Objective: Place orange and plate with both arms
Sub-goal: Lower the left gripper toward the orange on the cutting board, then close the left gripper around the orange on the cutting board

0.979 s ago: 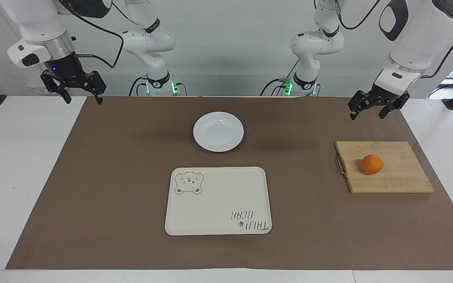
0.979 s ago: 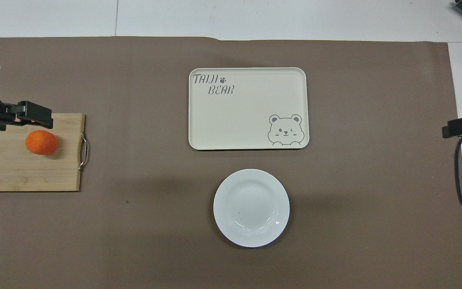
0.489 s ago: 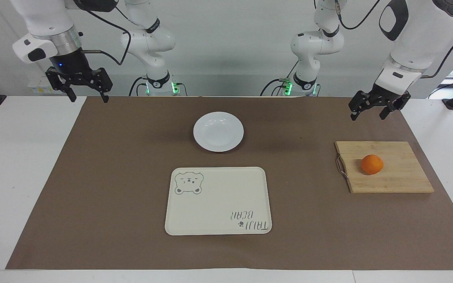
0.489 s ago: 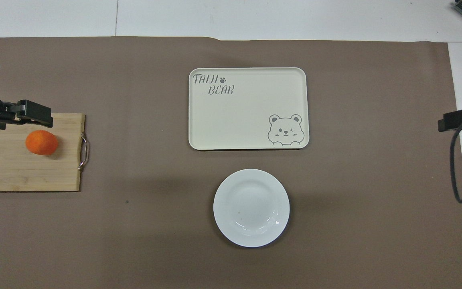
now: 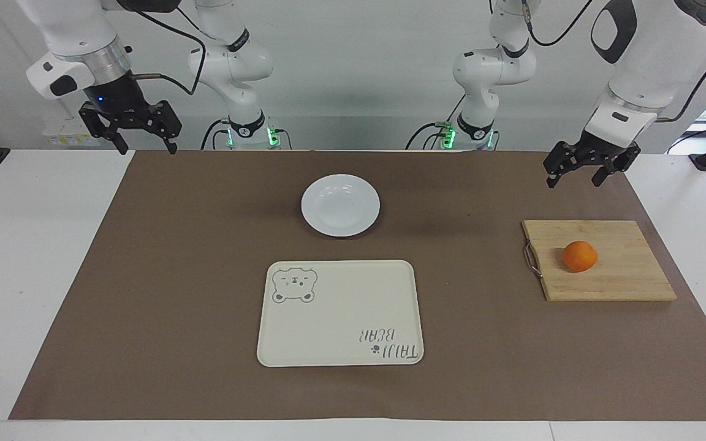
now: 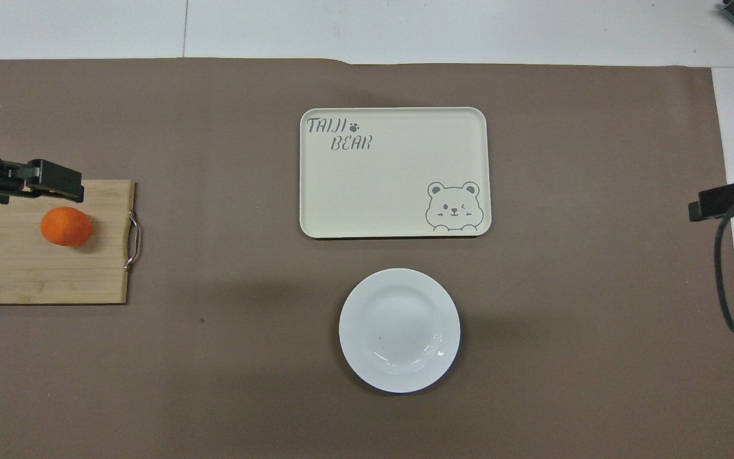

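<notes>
Over the last second my right gripper (image 5: pixel 143 137) has slid in from the upper left corner of the facing frame toward the brown mat's edge and risen a little; I read that as the start of its reach for the plate (image 5: pixel 340 204), which sits untouched at upper centre. The left gripper (image 5: pixel 581 171) has barely shifted and hangs at upper right, above the mat just up-frame of the board (image 5: pixel 622 282). Nothing on the bench has moved, so I judge the task barely begun. Both grippers have their fingers spread wide apart, holding nothing and touching nothing. The orange (image 5: pixel 579 256) rests on the board at right of frame. The bear tray (image 5: pixel 390 294) lies bare at lower centre, just below the plate
</notes>
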`<action>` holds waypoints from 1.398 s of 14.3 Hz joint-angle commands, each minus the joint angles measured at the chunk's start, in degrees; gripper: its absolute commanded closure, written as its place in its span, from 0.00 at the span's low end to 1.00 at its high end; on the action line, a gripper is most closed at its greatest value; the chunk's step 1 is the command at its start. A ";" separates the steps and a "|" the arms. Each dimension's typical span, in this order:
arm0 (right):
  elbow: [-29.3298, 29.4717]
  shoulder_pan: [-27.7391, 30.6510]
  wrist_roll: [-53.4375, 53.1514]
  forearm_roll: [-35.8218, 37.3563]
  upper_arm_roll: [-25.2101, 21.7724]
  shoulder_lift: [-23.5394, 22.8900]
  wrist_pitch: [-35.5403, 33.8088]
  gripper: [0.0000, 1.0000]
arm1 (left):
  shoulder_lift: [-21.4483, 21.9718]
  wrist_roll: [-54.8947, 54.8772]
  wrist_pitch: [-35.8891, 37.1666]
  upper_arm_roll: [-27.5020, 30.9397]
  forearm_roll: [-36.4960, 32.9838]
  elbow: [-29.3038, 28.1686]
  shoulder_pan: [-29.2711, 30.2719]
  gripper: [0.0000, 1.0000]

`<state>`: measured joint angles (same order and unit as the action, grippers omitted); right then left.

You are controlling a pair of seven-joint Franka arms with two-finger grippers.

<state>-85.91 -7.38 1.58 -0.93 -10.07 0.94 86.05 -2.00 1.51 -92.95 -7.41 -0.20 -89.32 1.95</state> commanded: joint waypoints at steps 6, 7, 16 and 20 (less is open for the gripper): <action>0.48 0.53 -0.26 -1.18 0.05 0.02 -0.09 0.00 | 1.13 -6.06 -3.80 0.21 1.17 -3.75 3.23 0.00; 0.48 0.62 -0.17 -1.18 0.05 0.02 -0.09 0.00 | 1.13 -8.43 -4.60 0.21 1.17 -4.45 3.67 0.00; 0.48 0.88 -0.44 -1.18 -0.04 0.02 -0.09 0.00 | 2.80 -13.98 -17.07 0.29 1.17 -17.98 7.53 0.00; 0.48 0.97 -0.17 -1.18 -0.22 0.02 -0.09 0.00 | 2.36 -16.98 -21.91 0.29 1.17 -22.38 8.94 0.00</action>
<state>-85.88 -7.10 1.58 -0.95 -10.32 0.94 86.07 -1.68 -13.61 -111.69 -6.93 -0.03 -107.49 9.80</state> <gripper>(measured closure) 0.000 0.000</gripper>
